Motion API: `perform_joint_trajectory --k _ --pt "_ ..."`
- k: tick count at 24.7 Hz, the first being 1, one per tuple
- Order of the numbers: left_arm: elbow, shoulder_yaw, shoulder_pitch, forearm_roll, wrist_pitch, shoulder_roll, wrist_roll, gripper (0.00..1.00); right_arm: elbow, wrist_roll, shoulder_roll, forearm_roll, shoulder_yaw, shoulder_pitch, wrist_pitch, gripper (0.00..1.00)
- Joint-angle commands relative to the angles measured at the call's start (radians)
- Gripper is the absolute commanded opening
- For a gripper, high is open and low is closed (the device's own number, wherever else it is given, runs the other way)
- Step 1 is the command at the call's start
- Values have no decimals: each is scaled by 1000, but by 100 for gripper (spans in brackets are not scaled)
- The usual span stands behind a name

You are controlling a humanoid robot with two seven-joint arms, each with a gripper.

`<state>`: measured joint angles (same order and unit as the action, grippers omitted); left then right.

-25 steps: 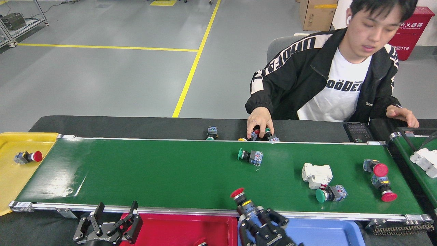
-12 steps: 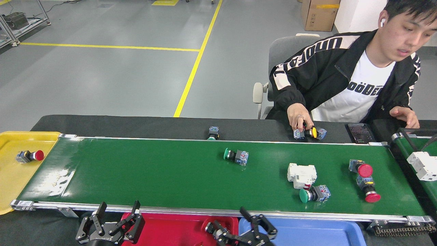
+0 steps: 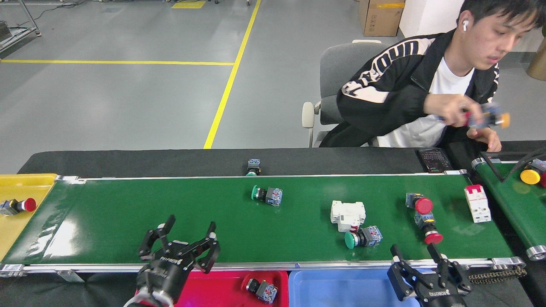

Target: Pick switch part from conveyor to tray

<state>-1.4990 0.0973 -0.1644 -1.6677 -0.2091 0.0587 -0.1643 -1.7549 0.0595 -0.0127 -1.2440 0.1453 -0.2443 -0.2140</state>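
Conveyor point(image 3: 170, 213): long green belt w/ silver rails, running left-right across the view.

Left claw point(image 3: 187, 245): over the near edge of the belt, left of centre, fingers spread, nothing between them. Right claw point(image 3: 420, 256): at the near rail toward the right end, fingers spread, holding nothing.

Parts on belt, left to right:
- green-capped switch point(image 3: 266, 195), on its side, mid-belt toward the far side.
- white breaker block point(image 3: 348, 215), right of centre.
- second green-capped switch point(image 3: 362, 237), just near of the white block, touching or almost touching it; cannot tell which.
- two red-capped switches, one at point(image 3: 418, 203), other at point(image 3: 428, 229), close together, near one lying w/ cap toward the near rail.
- white block w/ red top point(image 3: 477, 203), at far right end.

Off belt: small switch w/ blue top point(image 3: 253, 166) on the black table just beyond the far rail.

Trays: red tray point(image 3: 222, 288) at near edge, holds one red-capped switch point(image 3: 259, 290) at its right side. Blue tray point(image 3: 341, 290) beside it on the right. Yellow tray point(image 3: 25, 183) at left end of belt, w/ a red-capped switch point(image 3: 17, 206) in it.

Second green belt point(image 3: 512, 204) seen partly at right, carrying a yellow-capped part point(image 3: 530, 175).

Person point(image 3: 405, 94) seated on far side, right, hand point(image 3: 448, 111) raised holding blurred parts.
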Motion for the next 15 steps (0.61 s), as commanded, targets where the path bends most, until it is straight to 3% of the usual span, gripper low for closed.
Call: perform_joint_trajectory --k 1,4,8,15 --pt "75 18 -66 -15 8 3 6 100 -14 14 -21 2 -9 23 -2 89" --pt "240 55 -173 -17 8 3 9 100 12 80 -44 -17 -122 89 22 88" --pt "387 78 -254 -17 10 3 43 100 52 105 -43 -89 -263 140 133 88" --pt "577 93 -356 -18 16 9 86 100 270 111 -66 -135 -486 333 338 88"
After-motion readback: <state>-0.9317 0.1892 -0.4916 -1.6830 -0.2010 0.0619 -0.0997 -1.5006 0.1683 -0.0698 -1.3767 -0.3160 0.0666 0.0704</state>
